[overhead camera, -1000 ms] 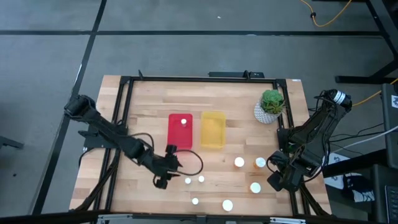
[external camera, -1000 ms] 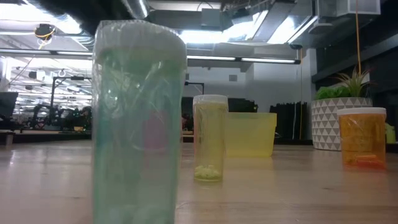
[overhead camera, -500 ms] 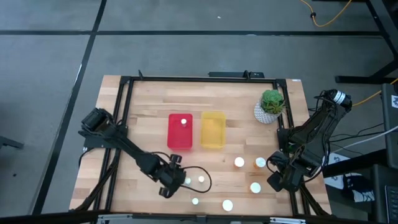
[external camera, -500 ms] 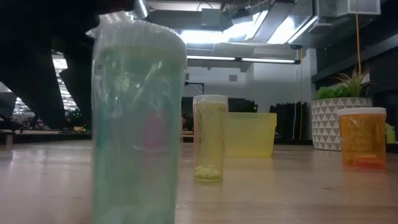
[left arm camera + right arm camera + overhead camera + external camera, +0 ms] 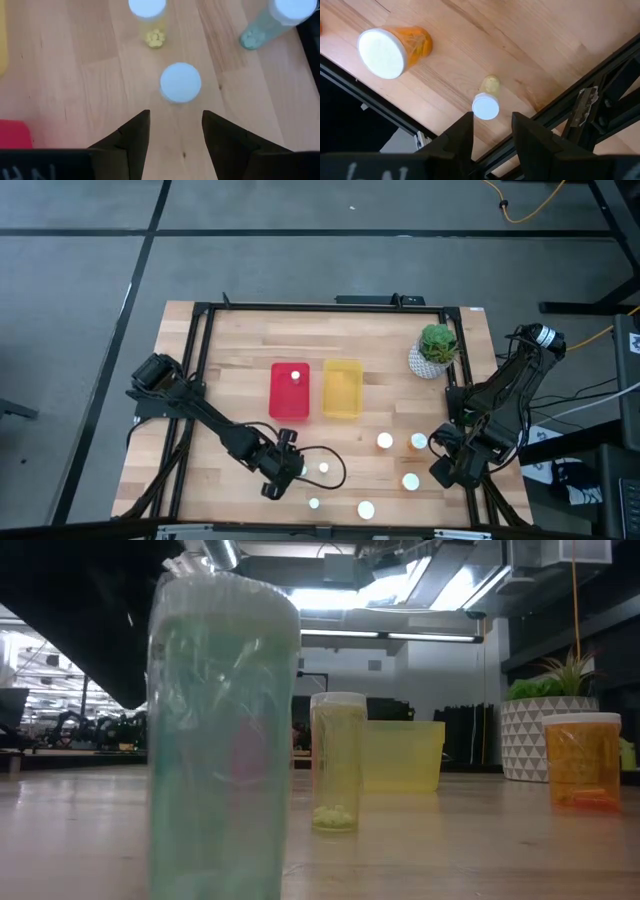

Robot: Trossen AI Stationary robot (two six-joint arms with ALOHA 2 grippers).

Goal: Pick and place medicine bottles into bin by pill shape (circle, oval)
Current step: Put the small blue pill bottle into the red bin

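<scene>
Left gripper (image 5: 172, 131) hovers with fingers spread, empty, just short of a white-capped bottle (image 5: 180, 82) standing on the table (image 5: 240, 340) near the red bin (image 5: 290, 392). Advice: centre the cap between the fingers, descend straight, avoid the neighbouring yellow-pill bottle (image 5: 148, 15). Right gripper (image 5: 491, 131) waits, fingers parted, at the table's right edge.

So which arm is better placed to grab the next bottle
Left, probably. The left gripper hangs open right over a small white-capped bottle, lined up between its fingers, while the right gripper waits at the table's right edge.
</scene>
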